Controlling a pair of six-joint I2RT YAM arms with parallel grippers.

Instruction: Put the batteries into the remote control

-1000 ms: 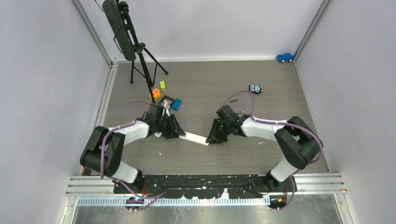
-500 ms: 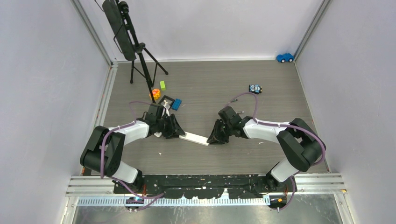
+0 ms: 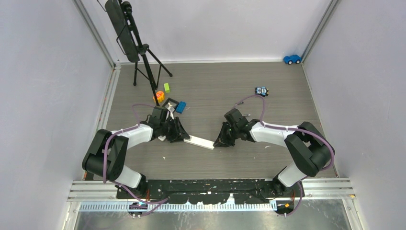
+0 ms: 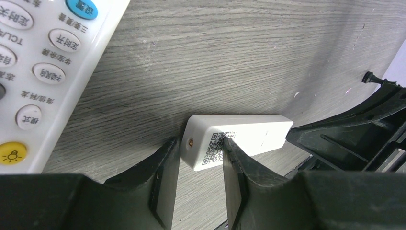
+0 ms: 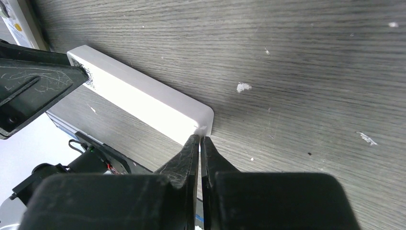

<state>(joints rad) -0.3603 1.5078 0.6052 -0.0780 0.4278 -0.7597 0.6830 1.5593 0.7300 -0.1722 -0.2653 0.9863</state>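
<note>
A slim white remote (image 3: 200, 142) lies back-up on the wooden floor between my two grippers. My left gripper (image 3: 181, 134) is partly open around its left end; in the left wrist view the fingers (image 4: 165, 167) clamp that end, which carries a QR code (image 4: 218, 143). My right gripper (image 3: 221, 141) is shut, and its fingertips (image 5: 191, 143) touch a small white notch at the remote's right end corner (image 5: 203, 125). No batteries are clearly visible. A tiny dark piece beside the right forearm (image 3: 247, 115) is too small to identify.
A second white remote with round buttons (image 4: 43, 72) lies just left of my left gripper. Behind it are a black tray (image 3: 173, 103), a blue brick (image 3: 181, 107), an orange piece (image 3: 159, 97) and a green brick (image 3: 166, 87). A tripod (image 3: 143, 62) and two toy cars (image 3: 261, 91) (image 3: 292, 59) stand farther back.
My right arm has shifted slightly to the right while its gripper stays at the remote's end. The left arm and the remote have not moved.
</note>
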